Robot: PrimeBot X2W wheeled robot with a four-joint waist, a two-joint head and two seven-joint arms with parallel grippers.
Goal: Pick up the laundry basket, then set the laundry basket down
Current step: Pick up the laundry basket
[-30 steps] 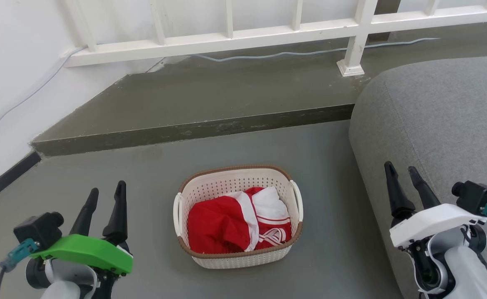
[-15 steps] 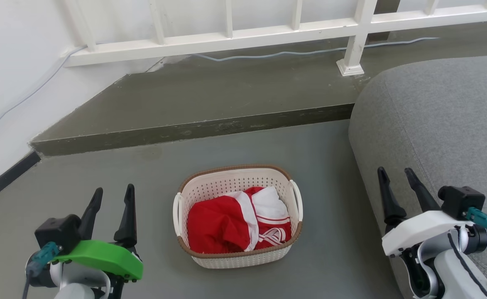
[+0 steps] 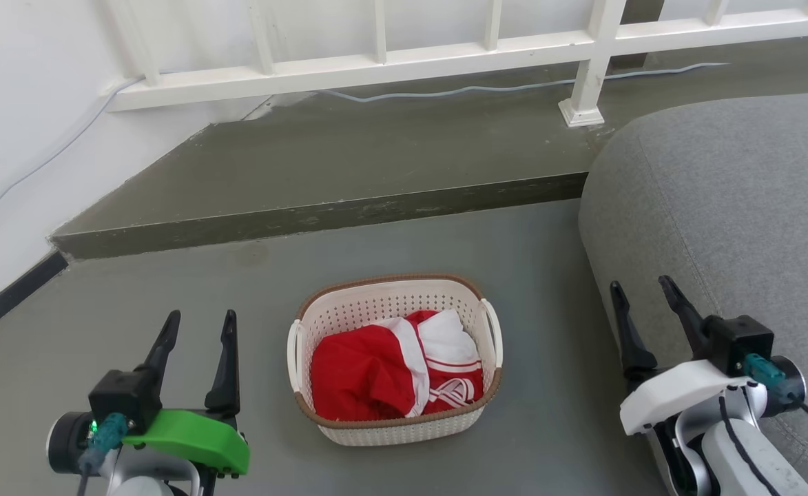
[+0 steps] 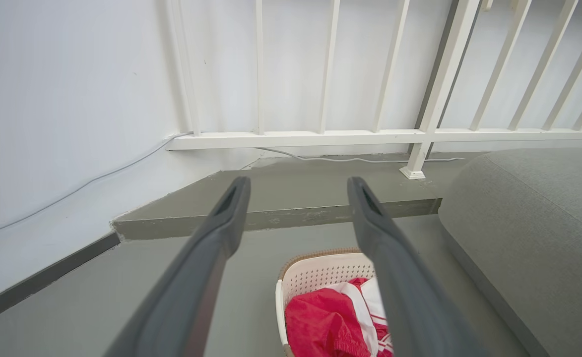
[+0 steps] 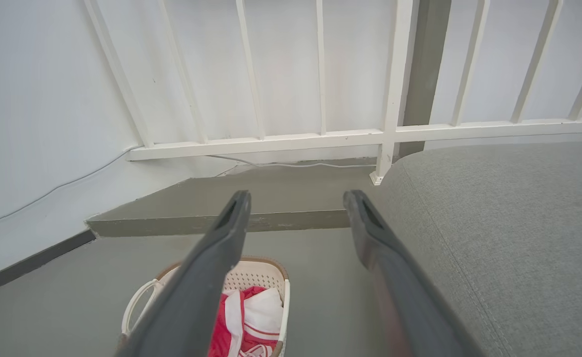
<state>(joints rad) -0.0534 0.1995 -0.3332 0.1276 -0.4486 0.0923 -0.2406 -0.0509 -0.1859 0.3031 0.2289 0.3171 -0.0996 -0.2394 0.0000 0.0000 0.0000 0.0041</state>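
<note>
Basket (image 3: 395, 358) unmoved on floor (image 3: 548, 275), left claw (image 3: 201, 314) and right claw (image 3: 639, 282) spread empty, shifted slightly inward.

Grey floor (image 3: 169, 289), raised step (image 3: 321, 217), white railing (image 3: 376, 65) and wall (image 3: 18, 103), perhaps a grey sofa (image 3: 720, 193) at right.

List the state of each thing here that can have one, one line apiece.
Cream-white perforated plastic laundry basket with brown rim: upright on the floor, ungripped.
Red and white cloth garment: crumpled inside the basket.
Left gripper with two dark fingers: open, empty.
Right gripper with two dark fingers: open, empty.
</note>
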